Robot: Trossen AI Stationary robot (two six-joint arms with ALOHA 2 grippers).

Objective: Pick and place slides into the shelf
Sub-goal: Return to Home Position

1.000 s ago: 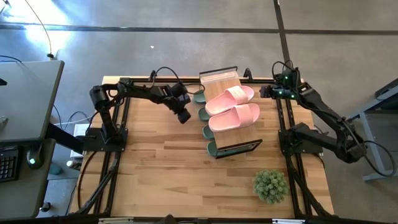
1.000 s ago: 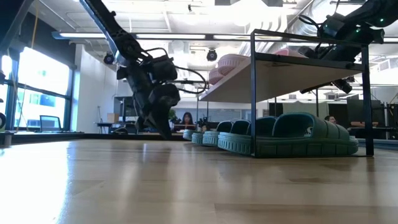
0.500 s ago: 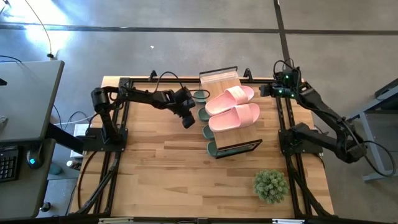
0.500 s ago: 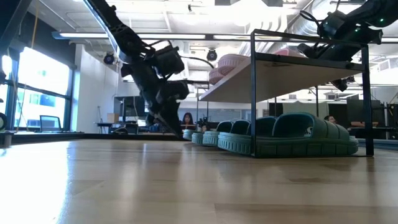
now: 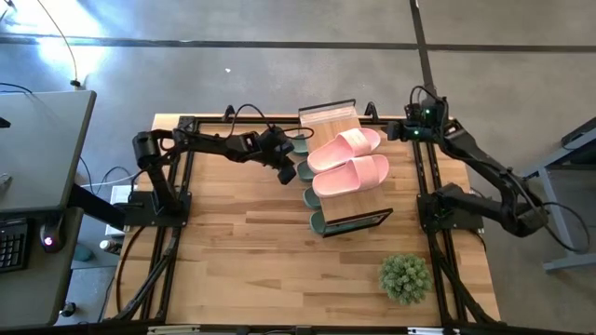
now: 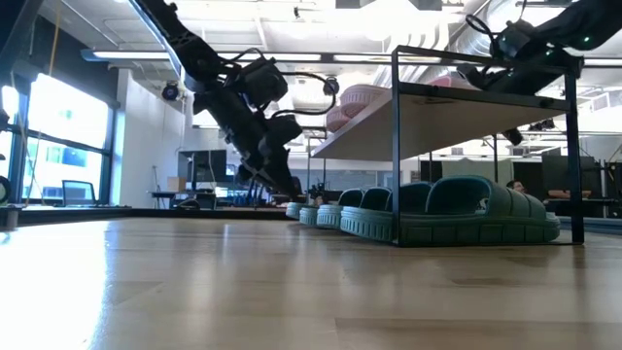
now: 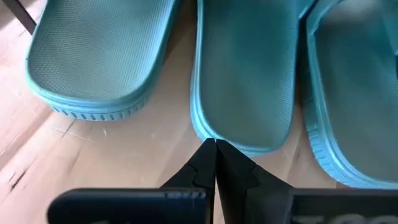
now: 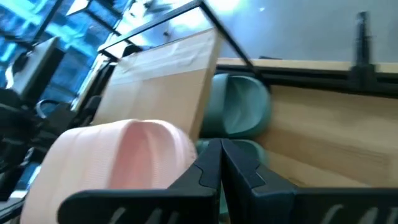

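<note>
All six slides look placed. Two pink slides point(image 5: 349, 160) lie side by side on the shelf point(image 5: 328, 119) top panel. Four green slides point(image 5: 307, 182) sit in a row under the shelf, on the table point(image 5: 242, 242), heels poking out on the shelf's left-arm side.

Left gripper point(image 5: 287, 173) hangs just beside that side of the shelf, low, w/ fingers pressed together and holding nothing. In the wrist view its tip point(image 7: 215, 147) sits right at a green slide's heel rim point(image 7: 245, 146); can't tell if it touches. Right gripper point(image 5: 402, 132) is on the opposite side of the shelf, near its far corner, raised approx. to top-panel height, fingers also together, empty.

Handling, as a judgement: slides look light, soft and rubbery, so they'd flex under a pinch rather than crack. The dimpled footbed and ribbed strap should give decent grip, not slippery. Best hold is prob. the wide strap or the heel rim; nudging at the heel also works for alignment.
</note>
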